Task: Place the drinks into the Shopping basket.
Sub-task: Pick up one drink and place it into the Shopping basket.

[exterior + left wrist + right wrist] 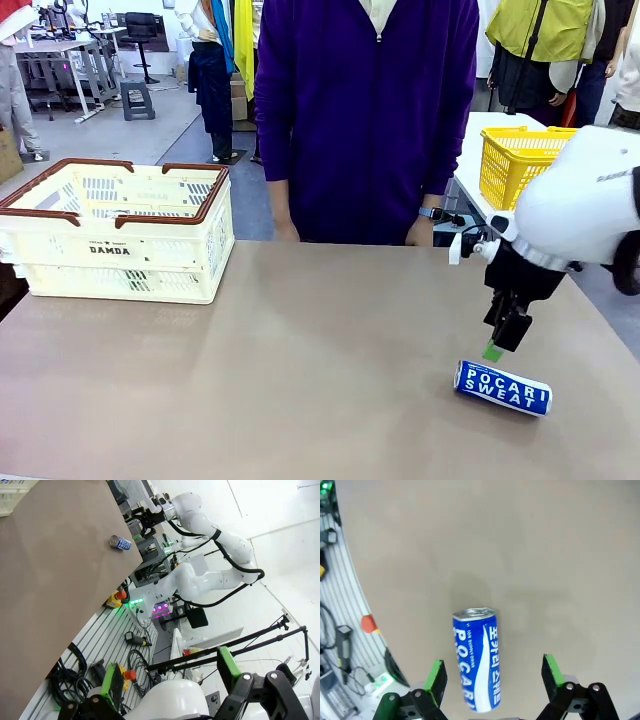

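The can (503,388) lies sideways on the bench (300,380), at 6 o'clock just under the right end effector (499,347), which is open and empty. Seen from that wrist, its long axis runs 12 to 6 o'clock between the fingers (436,680).

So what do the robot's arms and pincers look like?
The right arm is smooth, rounded and white. The right pincer is black, with two fingers that have bright green pads. The left pincer looks just the same: black fingers and green pads.

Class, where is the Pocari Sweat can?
Front view: the Pocari Sweat can lies sideways at the table's near right, just beneath the open right pincer.
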Robot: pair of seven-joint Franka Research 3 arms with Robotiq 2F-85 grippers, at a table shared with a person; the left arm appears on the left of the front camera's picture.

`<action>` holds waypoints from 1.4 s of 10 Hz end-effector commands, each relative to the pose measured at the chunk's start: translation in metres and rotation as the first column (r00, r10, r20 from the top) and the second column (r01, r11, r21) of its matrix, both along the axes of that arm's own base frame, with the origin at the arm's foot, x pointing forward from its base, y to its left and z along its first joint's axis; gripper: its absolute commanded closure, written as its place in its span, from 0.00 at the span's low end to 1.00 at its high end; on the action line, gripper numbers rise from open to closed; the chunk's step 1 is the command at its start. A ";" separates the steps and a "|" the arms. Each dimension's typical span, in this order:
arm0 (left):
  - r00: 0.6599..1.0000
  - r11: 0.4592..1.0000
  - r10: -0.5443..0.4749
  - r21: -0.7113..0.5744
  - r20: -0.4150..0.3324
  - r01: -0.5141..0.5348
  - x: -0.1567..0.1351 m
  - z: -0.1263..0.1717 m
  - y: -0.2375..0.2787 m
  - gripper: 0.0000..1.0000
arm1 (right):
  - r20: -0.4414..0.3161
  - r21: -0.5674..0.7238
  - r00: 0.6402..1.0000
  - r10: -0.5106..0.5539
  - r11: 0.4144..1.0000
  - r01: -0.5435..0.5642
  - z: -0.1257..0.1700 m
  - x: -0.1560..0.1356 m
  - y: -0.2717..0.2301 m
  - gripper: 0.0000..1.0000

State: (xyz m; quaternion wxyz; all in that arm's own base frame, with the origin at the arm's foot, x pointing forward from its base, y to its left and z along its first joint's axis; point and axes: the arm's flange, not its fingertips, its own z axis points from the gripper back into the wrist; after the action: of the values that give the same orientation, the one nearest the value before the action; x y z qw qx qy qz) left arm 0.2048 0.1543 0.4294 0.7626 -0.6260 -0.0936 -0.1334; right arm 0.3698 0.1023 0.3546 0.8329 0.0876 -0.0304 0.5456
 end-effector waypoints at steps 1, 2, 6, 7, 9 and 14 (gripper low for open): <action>1.000 1.000 -0.002 -0.028 0.020 0.003 -0.001 0.001 0.000 0.00 | 0.010 -0.009 0.997 0.081 0.997 -0.081 -0.060 -0.059 -0.012 0.00; 1.000 1.000 -0.002 -0.028 0.020 0.003 -0.001 0.001 0.000 0.00 | -0.001 -0.033 0.996 0.084 0.996 -0.084 -0.071 -0.067 -0.012 0.00; 1.000 1.000 -0.002 -0.028 0.020 0.003 -0.001 0.001 0.000 0.00 | -0.092 -0.086 0.986 0.136 0.986 -0.144 -0.107 -0.093 -0.004 0.00; 1.000 1.000 -0.002 -0.028 0.020 0.003 -0.001 0.001 0.000 0.00 | -0.110 -0.092 0.983 0.144 0.984 -0.154 -0.114 -0.096 -0.007 0.00; 1.000 1.000 -0.002 -0.028 0.020 0.003 -0.001 0.001 0.000 0.00 | -0.138 -0.079 0.978 0.156 0.983 -0.168 -0.121 -0.099 -0.006 0.00; 1.000 1.000 -0.002 -0.028 0.020 0.003 -0.001 0.001 0.000 0.00 | -0.138 -0.130 0.984 0.116 0.982 -0.134 -0.119 -0.099 -0.026 0.00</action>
State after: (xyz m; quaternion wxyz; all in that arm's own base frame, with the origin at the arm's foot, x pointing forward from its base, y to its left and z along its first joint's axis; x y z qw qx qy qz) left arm 0.2048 0.1543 0.4294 0.7624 -0.6260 -0.0940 -0.1338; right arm 0.3710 0.1134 0.2553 0.8072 0.0858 0.0668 0.5801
